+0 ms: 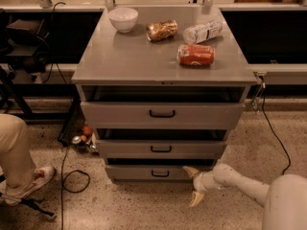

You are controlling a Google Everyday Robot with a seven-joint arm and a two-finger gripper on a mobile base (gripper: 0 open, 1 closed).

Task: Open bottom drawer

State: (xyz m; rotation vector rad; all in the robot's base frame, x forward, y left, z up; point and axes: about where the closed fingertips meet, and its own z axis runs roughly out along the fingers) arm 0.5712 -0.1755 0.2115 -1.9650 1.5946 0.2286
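The bottom drawer (pixel 139 172) is the lowest and shallowest grey front of the cabinet, with a small black bar handle (pixel 159 173) at its centre. It stands out slightly, with a dark gap above it. My gripper (pixel 194 186) is low at the drawer's right end, just right of the handle. Its two pale fingers are spread, the upper finger (pixel 190 171) against the drawer front and the lower one (pixel 195 199) hanging toward the floor. It holds nothing. My white arm (pixel 249 188) comes in from the lower right.
The middle drawer (pixel 161 149) and the large top drawer (pixel 162 114) are above. On the cabinet top are a white bowl (pixel 123 19), a gold can (pixel 161 30), a plastic bottle (pixel 202 32) and a red can (pixel 195 54). A person's leg and shoe (pixel 24 174), cables and floor clutter (pixel 82 137) lie left.
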